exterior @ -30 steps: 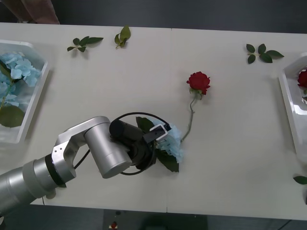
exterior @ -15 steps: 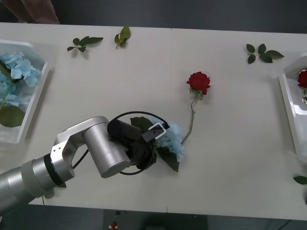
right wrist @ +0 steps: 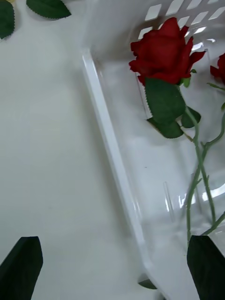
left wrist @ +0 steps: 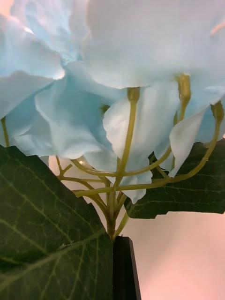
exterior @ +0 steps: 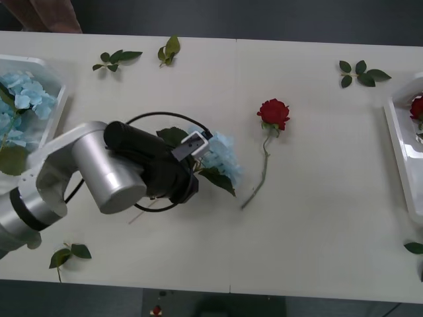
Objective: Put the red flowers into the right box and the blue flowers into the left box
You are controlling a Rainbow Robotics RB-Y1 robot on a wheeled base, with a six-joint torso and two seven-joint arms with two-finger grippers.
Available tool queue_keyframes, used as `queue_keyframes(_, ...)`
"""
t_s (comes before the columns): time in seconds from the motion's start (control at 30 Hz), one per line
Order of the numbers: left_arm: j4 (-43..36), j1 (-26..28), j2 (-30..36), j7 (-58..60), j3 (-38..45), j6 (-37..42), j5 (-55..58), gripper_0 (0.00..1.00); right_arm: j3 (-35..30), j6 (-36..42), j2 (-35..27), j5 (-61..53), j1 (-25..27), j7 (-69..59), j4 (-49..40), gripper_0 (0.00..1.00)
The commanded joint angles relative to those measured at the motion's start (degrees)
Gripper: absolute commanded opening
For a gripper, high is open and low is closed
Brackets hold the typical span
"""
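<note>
My left gripper (exterior: pixel 196 149) is shut on the stem of a pale blue flower (exterior: pixel 221 157) and holds it above the table's middle. Close up, the blue flower (left wrist: pixel 131 70) spreads its petals and big dark leaves over one black finger (left wrist: pixel 125 268). A red flower (exterior: pixel 273 113) lies on the table to its right, stem trailing toward the front. The left box (exterior: pixel 57 123) holds more blue flowers (exterior: pixel 24 92). At the right edge stands the right box (exterior: pixel 396 142) with a red flower (right wrist: pixel 164 51) inside. My right gripper (right wrist: pixel 112 272) hangs open over that box's rim (right wrist: pixel 110 145).
Loose green leaf sprigs lie at the back left (exterior: pixel 117 59), back middle (exterior: pixel 168 50), back right (exterior: pixel 362 72), front left (exterior: pixel 69 254) and front right edge (exterior: pixel 414 247). The table's front edge runs just below the left arm.
My left arm has swung left and toward the back with the blue flower in its grip. The red flower's stem and a leaf sprig at the front left are now uncovered.
</note>
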Motion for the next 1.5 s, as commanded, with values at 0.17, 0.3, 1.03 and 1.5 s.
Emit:
queue_keyframes(0.17,-11.9,-1.3,6.7,2.0,10.3,13.4,3.9,0.0,6.1,1.4,2.0,-1.8,-1.7,-10.9,-8.2,0.9)
queue_keyframes(0.3,-14.5,-1.2,8.0,2.1,15.5,20.0,5.1,0.0,9.9,1.4,3.0,-2.2,-3.1,-14.8,-8.5,0.9)
queue_keyframes(1.03,-9.0,16.5,18.3,-1.4,63.6,32.6,18.2,0.0,32.8,-7.3,11.3,5.1,-8.6,-34.3,-8.5,0.89)
queue_keyframes(1.5,12.2,19.1,21.5,-3.9,67.8,16.7,9.7,0.0,42.1,-17.1,17.0,12.6,-9.4,-36.6,0.0,0.9)
